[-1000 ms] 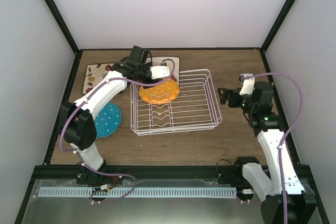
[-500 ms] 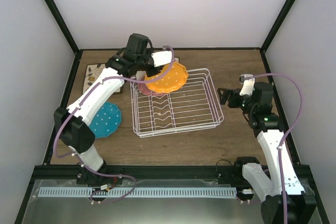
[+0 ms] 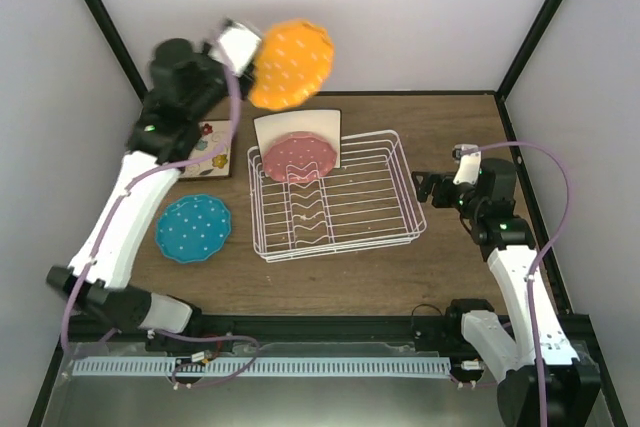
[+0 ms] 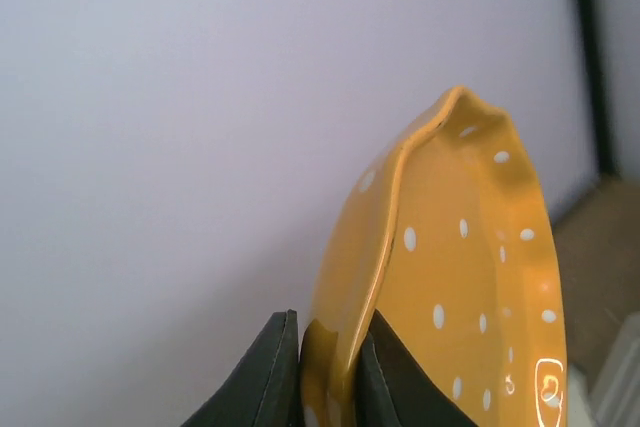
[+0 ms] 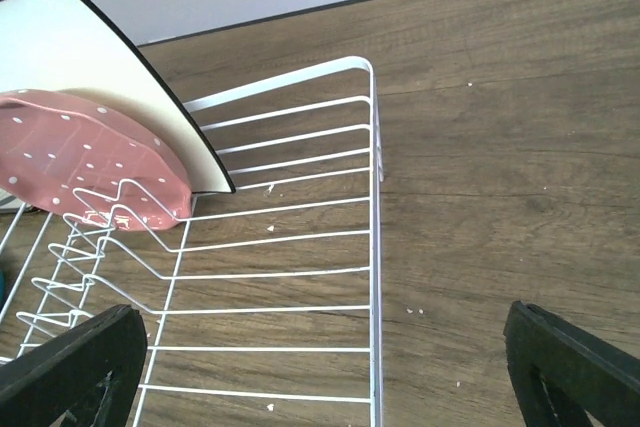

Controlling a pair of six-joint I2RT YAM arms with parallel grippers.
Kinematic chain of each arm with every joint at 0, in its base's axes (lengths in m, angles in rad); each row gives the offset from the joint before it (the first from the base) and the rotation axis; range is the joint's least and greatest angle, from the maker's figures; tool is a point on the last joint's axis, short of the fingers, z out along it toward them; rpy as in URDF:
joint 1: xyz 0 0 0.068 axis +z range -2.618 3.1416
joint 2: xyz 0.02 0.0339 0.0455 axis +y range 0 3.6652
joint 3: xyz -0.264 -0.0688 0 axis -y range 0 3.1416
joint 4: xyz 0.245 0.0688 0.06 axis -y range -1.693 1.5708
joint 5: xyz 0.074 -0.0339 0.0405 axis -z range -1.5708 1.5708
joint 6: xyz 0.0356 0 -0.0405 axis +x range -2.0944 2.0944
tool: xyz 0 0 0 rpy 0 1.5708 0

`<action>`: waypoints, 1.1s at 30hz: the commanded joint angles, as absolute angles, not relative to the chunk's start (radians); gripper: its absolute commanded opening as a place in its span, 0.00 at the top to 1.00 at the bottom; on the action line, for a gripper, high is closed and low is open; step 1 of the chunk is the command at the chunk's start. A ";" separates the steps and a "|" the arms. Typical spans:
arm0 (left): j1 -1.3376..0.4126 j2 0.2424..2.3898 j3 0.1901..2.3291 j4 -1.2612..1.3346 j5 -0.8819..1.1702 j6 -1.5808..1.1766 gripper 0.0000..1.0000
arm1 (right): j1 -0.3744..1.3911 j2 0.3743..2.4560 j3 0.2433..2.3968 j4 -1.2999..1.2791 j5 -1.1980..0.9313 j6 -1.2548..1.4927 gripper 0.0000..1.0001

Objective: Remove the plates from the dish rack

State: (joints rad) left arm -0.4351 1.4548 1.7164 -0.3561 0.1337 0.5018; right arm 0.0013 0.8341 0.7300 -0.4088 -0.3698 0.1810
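My left gripper (image 3: pixel 243 50) is shut on the rim of the orange dotted plate (image 3: pixel 291 63) and holds it high above the table's back left; the left wrist view shows the plate (image 4: pixel 470 287) pinched between both fingers (image 4: pixel 270 372). The white wire dish rack (image 3: pixel 380 209) holds a pink dotted plate (image 3: pixel 298 157) and a plain cream square plate (image 3: pixel 325 129) upright at its back; both show in the right wrist view, pink (image 5: pixel 90 157), cream (image 5: pixel 100 57). My right gripper (image 3: pixel 428 185) is open and empty, just right of the rack (image 5: pixel 375 247).
A blue dotted plate (image 3: pixel 193 228) lies flat on the table left of the rack. A floral square plate (image 3: pixel 205 152) lies at the back left, partly hidden by my left arm. Black frame posts and white walls enclose the table.
My left arm has lifted the orange plate out of the rack and swung it up and to the left. The pink and cream plates stay in the rack. The right arm has barely moved.
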 commanded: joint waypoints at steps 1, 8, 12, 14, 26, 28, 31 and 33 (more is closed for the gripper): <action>-0.240 1.308 1.768 -0.062 -0.008 0.221 0.96 | -0.009 0.852 0.732 -0.377 -0.394 0.185 0.00; 0.179 1.212 1.636 -0.345 0.041 -0.131 0.96 | -0.009 0.883 0.738 -0.346 -0.409 0.172 0.00; 0.385 1.194 1.518 -0.569 0.234 -0.270 0.96 | -0.009 0.910 0.741 -0.333 -0.422 0.166 0.00; 0.478 1.187 1.443 -0.634 0.339 -0.330 0.96 | -0.010 0.923 0.743 -0.325 -0.429 0.165 0.00; 0.635 1.088 1.047 -0.798 0.560 -0.411 0.96 | -0.009 0.944 0.762 -0.354 -0.438 0.118 0.00; 0.636 1.076 1.019 -0.815 0.551 -0.402 0.96 | -0.010 0.940 0.763 -0.362 -0.436 0.113 0.00; 0.642 1.063 0.987 -0.851 0.528 -0.381 0.96 | -0.009 0.941 0.766 -0.365 -0.436 0.107 0.00; 0.646 1.056 0.969 -0.867 0.513 -0.371 0.96 | -0.009 0.941 0.769 -0.365 -0.438 0.107 0.00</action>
State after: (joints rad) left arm 0.6304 1.0908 0.9794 -0.8845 0.4526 -0.3531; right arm 0.0013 0.9504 0.7280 -0.3576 -0.4274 0.1280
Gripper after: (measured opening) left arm 0.140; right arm 0.997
